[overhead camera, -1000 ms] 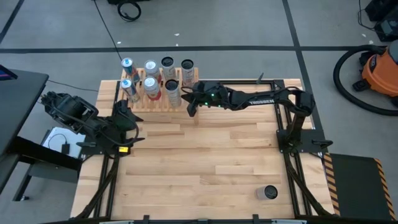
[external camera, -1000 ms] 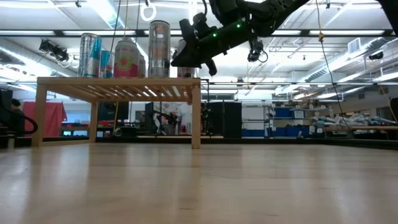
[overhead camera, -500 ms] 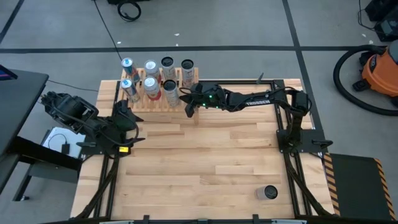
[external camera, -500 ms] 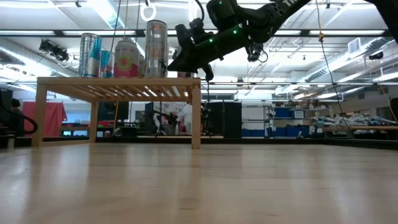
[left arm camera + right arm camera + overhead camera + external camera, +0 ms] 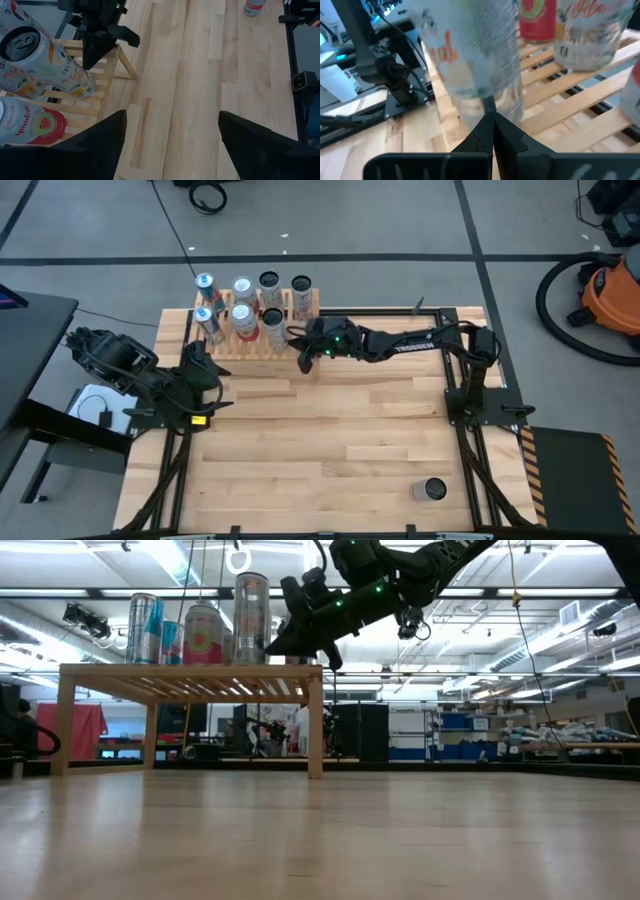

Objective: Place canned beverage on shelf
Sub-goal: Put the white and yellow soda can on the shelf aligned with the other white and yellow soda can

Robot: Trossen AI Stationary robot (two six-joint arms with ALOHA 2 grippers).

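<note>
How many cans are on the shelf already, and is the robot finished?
Seven cans appear to stand on the shelf, bunched together. The right gripper is shut and empty, beside the nearest can at the shelf's front edge, so nothing is being carried now. The left gripper waits open near the shelf's left end. One can still stands on the table, so it is not quite finished.

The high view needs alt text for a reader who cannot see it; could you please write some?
Seen from above, the right gripper, fingers shut and empty, reaches to the shelf at the table's far edge, beside its cans. The left gripper waits near the shelf's other end, and one can stands alone at the near right.
</note>
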